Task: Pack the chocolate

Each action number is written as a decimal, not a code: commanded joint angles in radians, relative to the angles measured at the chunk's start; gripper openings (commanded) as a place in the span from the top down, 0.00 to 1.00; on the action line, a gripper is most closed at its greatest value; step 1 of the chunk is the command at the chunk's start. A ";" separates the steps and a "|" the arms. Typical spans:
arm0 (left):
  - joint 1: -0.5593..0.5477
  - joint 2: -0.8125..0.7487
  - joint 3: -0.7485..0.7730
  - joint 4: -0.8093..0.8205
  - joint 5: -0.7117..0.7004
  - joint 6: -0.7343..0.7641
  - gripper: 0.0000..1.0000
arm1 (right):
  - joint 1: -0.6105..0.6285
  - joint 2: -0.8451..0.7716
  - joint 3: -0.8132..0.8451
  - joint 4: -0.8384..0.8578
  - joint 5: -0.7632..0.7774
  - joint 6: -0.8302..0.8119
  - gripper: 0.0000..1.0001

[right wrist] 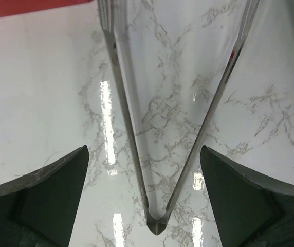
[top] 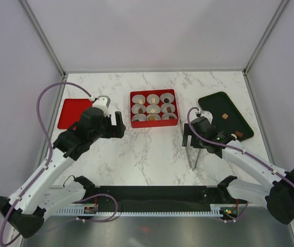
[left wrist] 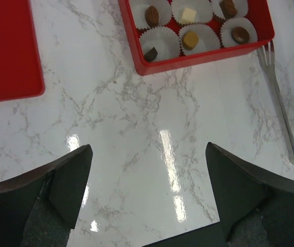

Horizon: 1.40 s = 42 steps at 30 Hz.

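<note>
**A:** The left end effector point(left wrist: 148, 146) has its fingers apart over the bare table point(left wrist: 136, 103) and holds nothing. A red lid point(left wrist: 8, 46) is ahead on its left and the red box point(left wrist: 198, 55) ahead on its right. Is there any danger there?

**B:** Only a small one, I think. If it goes forward carelessly, it can push the box and shake the paper cups point(left wrist: 160, 43).

**A:** And where is the chocolate point(left wrist: 190, 39)?

**B:** Several pieces already sit in cups. Some loose pieces point(top: 224, 116) wait on the dark tray point(top: 242, 123), ahead and to the right of the right end effector point(right wrist: 144, 149).

**A:** That one is also spread open?

**B:** Yes. The metal tongs point(right wrist: 128, 128) seem to lie on the table between its fingers, hinge nearest to it, and neither finger touches them. This is where I expect trouble.

**A:** Why?

**B:** The tongs are smooth and narrow. If the fingers close off-centre, the tongs may turn or slide out. If they close too hard, the tips shut before they reach a piece. The pieces are tiny, so one can easily drop beside a cup. From above I can see the pieces in the cups.
</note>
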<state>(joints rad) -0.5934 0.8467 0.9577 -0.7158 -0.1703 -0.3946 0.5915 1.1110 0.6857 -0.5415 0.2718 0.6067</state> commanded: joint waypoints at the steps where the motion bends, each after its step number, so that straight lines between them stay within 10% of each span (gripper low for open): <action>1: 0.058 0.150 0.116 -0.008 -0.104 0.057 0.01 | 0.001 -0.083 0.077 -0.049 -0.046 -0.050 0.02; 8: 0.340 0.512 0.278 0.058 -0.035 0.137 0.05 | 0.001 -0.220 0.090 -0.035 -0.117 -0.094 0.05; 18: 0.437 0.960 0.481 0.067 0.043 0.154 0.31 | -0.001 -0.323 0.074 -0.035 -0.132 -0.124 0.05; 36: 0.481 1.183 0.504 0.056 0.066 0.137 0.55 | -0.001 -0.349 0.060 -0.017 -0.123 -0.131 0.05; 42: 0.488 1.184 0.487 0.026 0.057 0.105 0.85 | -0.001 -0.350 0.060 -0.020 -0.111 -0.131 0.05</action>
<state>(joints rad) -0.1123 2.0266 1.4502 -0.6704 -0.1200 -0.2775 0.5915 0.7689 0.7429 -0.5827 0.1402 0.4885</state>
